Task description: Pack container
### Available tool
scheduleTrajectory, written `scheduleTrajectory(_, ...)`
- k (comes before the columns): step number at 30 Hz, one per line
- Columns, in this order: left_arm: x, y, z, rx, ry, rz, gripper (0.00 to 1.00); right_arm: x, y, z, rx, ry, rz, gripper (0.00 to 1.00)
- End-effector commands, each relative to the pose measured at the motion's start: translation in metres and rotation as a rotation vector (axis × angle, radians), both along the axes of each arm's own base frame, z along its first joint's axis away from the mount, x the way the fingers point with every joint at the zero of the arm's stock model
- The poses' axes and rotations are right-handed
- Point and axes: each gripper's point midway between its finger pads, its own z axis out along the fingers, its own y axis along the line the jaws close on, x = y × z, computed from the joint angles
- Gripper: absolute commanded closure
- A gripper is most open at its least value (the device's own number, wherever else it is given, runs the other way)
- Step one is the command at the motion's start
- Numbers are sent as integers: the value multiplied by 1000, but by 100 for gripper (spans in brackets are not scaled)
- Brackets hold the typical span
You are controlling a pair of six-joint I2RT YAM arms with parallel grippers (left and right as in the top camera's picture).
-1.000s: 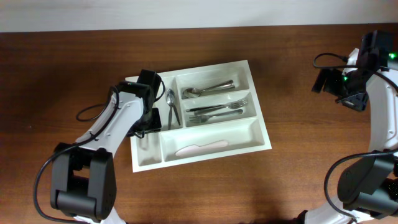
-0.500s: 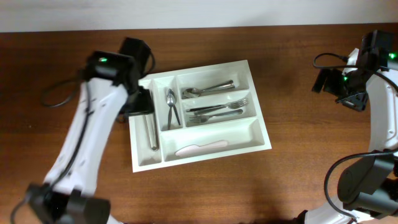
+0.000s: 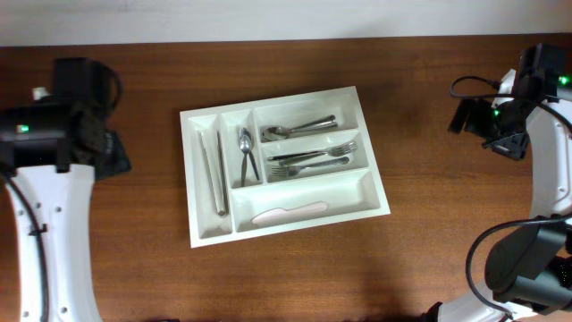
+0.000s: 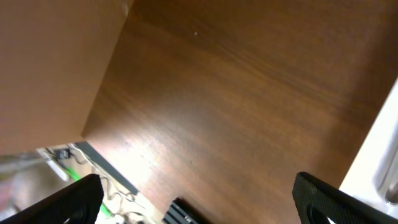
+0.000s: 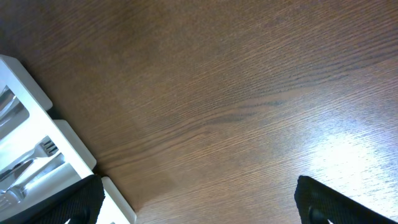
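The white cutlery tray (image 3: 192, 224) lies mid-table, slightly turned. Its far-left narrow slot holds a long metal utensil (image 3: 217, 174), the second narrow slot small spoons (image 3: 248, 154). The crosswise slots hold spoons (image 3: 299, 128), forks (image 3: 313, 161) and a white utensil (image 3: 289, 213). My left gripper (image 3: 112, 154) is open and empty, well left of the tray; in the left wrist view (image 4: 199, 202) its fingers stand wide over bare wood, with the tray's edge (image 4: 380, 155) at the right. My right gripper (image 3: 465, 116) is open and empty, far right of the tray; the right wrist view (image 5: 199, 205) shows the tray's corner (image 5: 25, 93).
The brown wooden table (image 3: 429, 250) reaches a pale wall at the back. In the left wrist view the table's edge (image 4: 93, 140) shows, with cables and gear below it.
My left arm has let go of the long metal utensil in the far-left slot and drawn away to the left of the tray. The right arm has not moved.
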Motion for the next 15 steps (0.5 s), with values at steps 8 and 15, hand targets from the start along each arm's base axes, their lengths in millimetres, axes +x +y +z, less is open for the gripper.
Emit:
scheduleTrajectory(8, 8, 12, 5, -88, -113, 42, 1, -2, -2, 3, -3, -6, -10, 1)
scheduleTrajectory(15, 34, -3, 7, -192, -226, 5, 1, -2, -2, 3, -3, -6, -10, 1)
